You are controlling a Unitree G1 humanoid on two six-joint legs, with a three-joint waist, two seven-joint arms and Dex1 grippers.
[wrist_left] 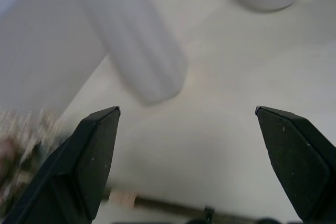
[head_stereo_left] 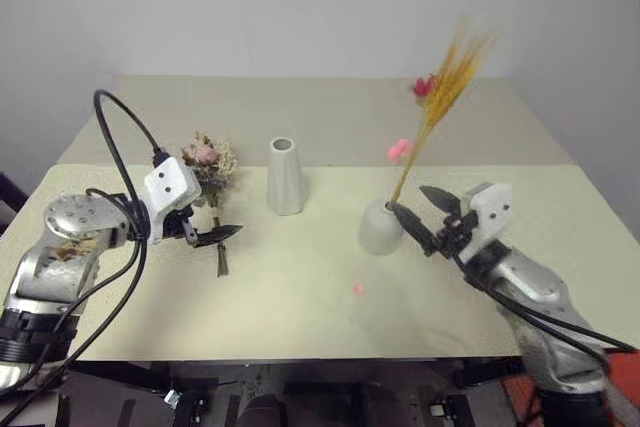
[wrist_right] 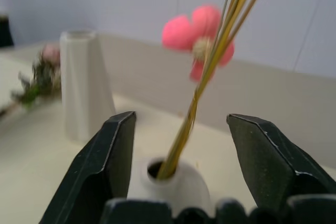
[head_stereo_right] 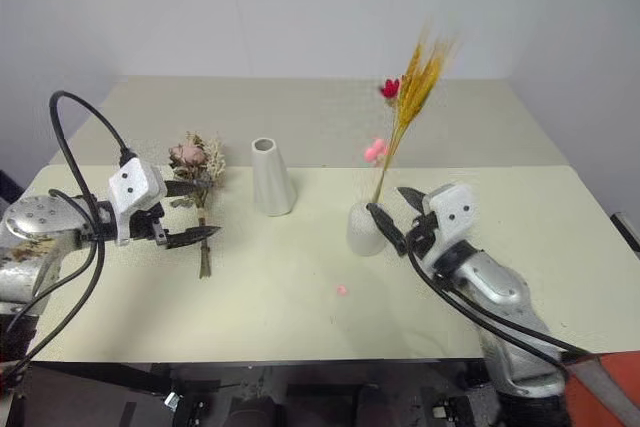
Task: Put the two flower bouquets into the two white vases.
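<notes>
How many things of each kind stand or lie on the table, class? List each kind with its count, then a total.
White vases: 2 (tall vase, squat vase)
Flower bouquets: 2 (wheat bunch, dried bunch)
Loose pink petal: 1
Total: 5

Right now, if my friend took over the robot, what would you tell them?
Right gripper: open, just beside the short vase.
Left gripper: open, fingers either side of the dried bunch, which lies on the table.
Done: the wheat bunch stands in the short vase.
Left: pick up the dried bunch and put it in the tall vase, which is empty. A loose pink petal lies on the table.
</notes>
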